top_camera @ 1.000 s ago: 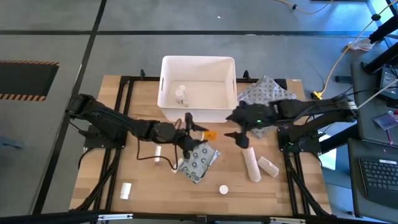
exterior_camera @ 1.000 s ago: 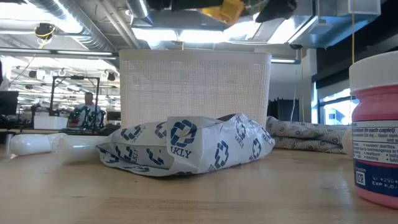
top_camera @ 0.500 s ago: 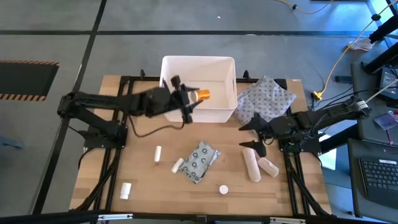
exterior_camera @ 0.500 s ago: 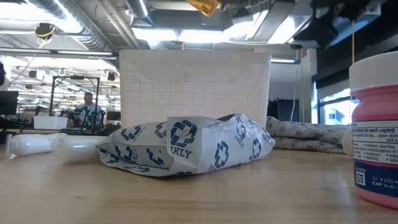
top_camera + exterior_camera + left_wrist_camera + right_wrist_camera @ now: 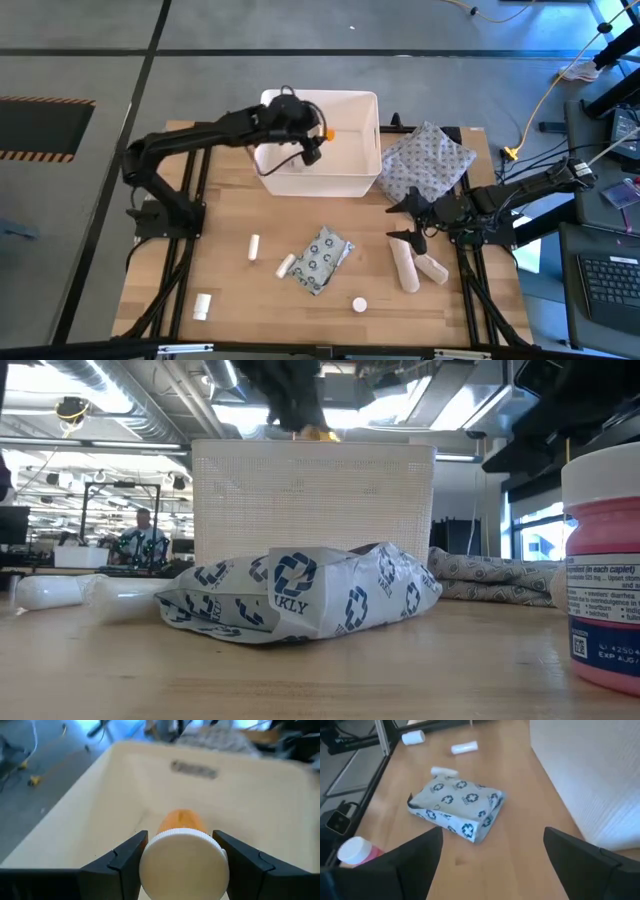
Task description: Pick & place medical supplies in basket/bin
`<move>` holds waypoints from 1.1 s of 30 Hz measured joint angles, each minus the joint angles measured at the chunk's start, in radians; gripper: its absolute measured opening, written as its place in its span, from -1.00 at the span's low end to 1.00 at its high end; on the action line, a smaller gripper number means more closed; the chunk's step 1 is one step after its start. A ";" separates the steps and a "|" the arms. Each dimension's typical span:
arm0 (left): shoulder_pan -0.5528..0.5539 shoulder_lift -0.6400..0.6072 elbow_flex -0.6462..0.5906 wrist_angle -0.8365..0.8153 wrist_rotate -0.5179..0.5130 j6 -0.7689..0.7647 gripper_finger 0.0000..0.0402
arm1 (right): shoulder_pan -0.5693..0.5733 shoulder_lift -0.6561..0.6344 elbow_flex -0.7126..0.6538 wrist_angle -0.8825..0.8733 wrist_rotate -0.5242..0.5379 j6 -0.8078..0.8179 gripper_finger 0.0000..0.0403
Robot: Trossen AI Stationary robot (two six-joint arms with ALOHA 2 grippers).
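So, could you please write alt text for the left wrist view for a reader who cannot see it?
The left gripper holds an orange pill bottle by its white cap, between two dark fingers, directly above the open white bin. The bin's pale inside fills most of the picture, with a handle slot in its far wall.

White tub (image 5: 368, 110), orange bottle (image 5: 182, 821) with white cap — grey packet (image 5: 320, 258) printed with dark blue crosses.

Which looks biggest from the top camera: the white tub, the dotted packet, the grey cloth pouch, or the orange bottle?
1. white tub
2. grey cloth pouch
3. dotted packet
4. orange bottle, held above the tub by the left end effector, so slightly nearer the camera; it looks smallest anyway.
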 joint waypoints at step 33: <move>0.165 0.365 0.000 -0.258 0.102 -0.021 0.05 | 0.001 0.001 0.000 0.001 0.000 -0.036 0.72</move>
